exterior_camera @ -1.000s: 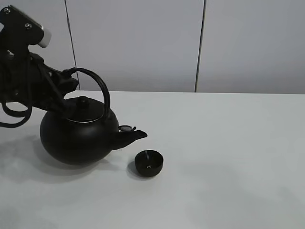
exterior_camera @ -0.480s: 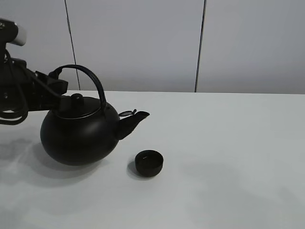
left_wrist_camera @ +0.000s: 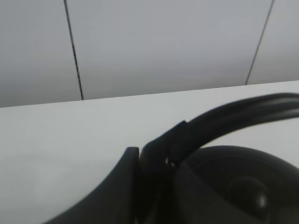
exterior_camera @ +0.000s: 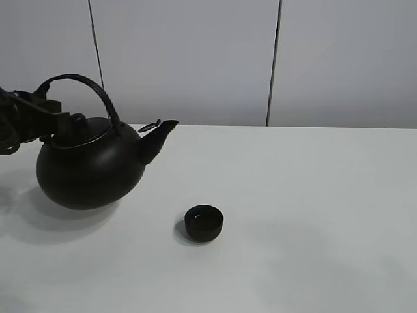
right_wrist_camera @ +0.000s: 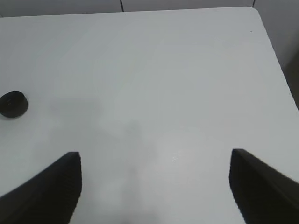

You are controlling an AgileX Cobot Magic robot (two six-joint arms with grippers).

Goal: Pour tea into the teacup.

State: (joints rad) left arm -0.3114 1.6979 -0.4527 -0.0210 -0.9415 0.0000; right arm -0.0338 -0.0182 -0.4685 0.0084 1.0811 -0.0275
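Black kettle above white table, seemingly lifted, spout upward.

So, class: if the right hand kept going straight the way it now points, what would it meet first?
Probably only the bare table: the right hand is open, and the teacup lies well off to one side.

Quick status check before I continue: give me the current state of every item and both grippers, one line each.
kettle: held by its handle, spout up, clear of the cup, not pouring.
kettle lid: on.
teacup: upright on the table, alone; fill level not discernible.
tea: no stream visible.
left gripper: shut on the kettle handle.
right gripper: open, empty, above bare table.
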